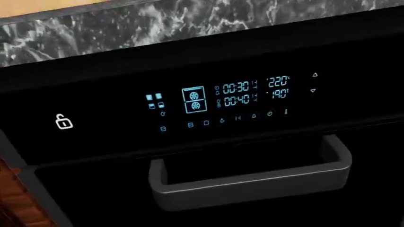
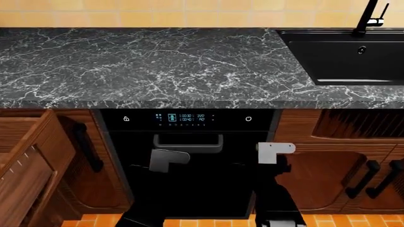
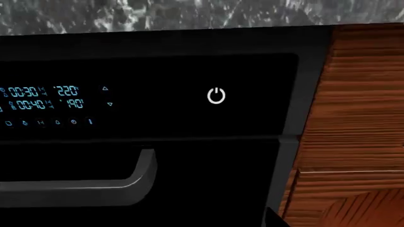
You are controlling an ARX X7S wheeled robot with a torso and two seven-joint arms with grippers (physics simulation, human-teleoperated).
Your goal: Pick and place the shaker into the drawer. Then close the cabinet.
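Observation:
The shaker is out of view in all three views. A reddish-brown wooden drawer (image 2: 28, 156) stands pulled out at the lower left of the head view, part of the wooden cabinet (image 2: 75, 189) beside the black appliance. My left arm (image 2: 165, 161) and right arm (image 2: 275, 152) are both raised in front of the black appliance front. Their fingers are lost against the dark panel. The right wrist view shows a dark fingertip at its bottom edge; the left shows none of its own jaws. Both wrist views look at the appliance's lit display (image 1: 218, 97) and grey bar handle (image 1: 252, 182).
A black marble countertop (image 2: 158, 66) runs across the head view, with a black sink (image 2: 344, 54) and faucet (image 2: 372, 16) at the right. To the right of the appliance are wooden fronts with a ribbed strip (image 2: 360, 124) and black handles (image 2: 356, 179).

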